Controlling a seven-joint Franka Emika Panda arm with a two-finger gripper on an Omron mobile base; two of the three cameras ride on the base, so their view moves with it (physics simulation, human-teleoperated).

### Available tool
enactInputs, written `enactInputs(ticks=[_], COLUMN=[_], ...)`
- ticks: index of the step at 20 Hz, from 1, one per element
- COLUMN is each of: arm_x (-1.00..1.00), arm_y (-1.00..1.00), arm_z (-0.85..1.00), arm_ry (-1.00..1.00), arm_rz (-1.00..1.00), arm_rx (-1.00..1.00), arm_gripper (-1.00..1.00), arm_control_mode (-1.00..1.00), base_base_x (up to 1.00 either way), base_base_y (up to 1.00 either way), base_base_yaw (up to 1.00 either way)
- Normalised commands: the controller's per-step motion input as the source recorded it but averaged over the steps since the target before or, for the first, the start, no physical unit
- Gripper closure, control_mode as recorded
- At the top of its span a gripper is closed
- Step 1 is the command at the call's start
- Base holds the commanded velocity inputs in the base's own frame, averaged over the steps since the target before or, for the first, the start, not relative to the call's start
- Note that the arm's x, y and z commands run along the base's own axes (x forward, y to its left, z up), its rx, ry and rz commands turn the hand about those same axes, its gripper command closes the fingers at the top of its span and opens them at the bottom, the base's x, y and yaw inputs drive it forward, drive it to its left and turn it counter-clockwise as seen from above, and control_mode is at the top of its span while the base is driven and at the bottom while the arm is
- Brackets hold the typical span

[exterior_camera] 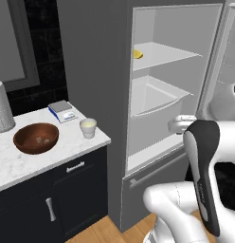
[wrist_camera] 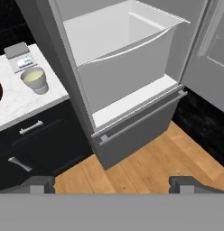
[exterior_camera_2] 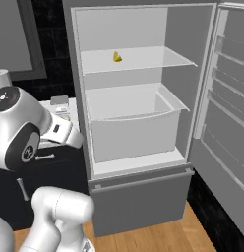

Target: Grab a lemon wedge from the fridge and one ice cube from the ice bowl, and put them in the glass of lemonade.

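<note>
- Nothing is sitting in the glass of lemonade (exterior_camera: pixel 88 127) yet; my gripper (wrist_camera: pixel 112 184) is hanging wide open and empty.
- I am facing the open fridge (exterior_camera_2: pixel 143 123); the lemon wedge (exterior_camera_2: pixel 117 57) is lying on its upper shelf, toward 12 o'clock.
- Ice bowl (exterior_camera: pixel 36 137) is waiting at 9 o'clock of the glass.

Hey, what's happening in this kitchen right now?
A robot arm faces the open fridge with its gripper open and empty, aimed low toward the fridge's bottom and the floor. The lemon wedge sits on the upper shelf, untouched. On the counter beside the fridge, the ice bowl and the glass of lemonade wait.
</note>
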Motion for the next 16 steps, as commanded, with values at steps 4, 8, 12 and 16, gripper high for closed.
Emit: enactInputs(ticks=[4,8,12,16], arm_x=[-0.03,0.0,0.0,0.0], arm_y=[-0.09,0.0,0.0,0.0], arm_z=[-0.1,0.0,0.0,0.0], arm_ry=[0.0,0.0,0.0,0.0], arm_rz=[0.03,0.0,0.0,0.0], arm_rx=[0.0,0.0,0.0,0.0], arm_gripper=[-1.0,-1.0,-1.0,-1.0], arm_control_mode=[1.0,1.0,1.0,1.0], base_base_x=[0.01,0.27,0.27,0.22], base_base_y=[-0.29,-0.91,-0.97,-0.81], base_base_yaw=[0.09,0.51,0.53,0.5])
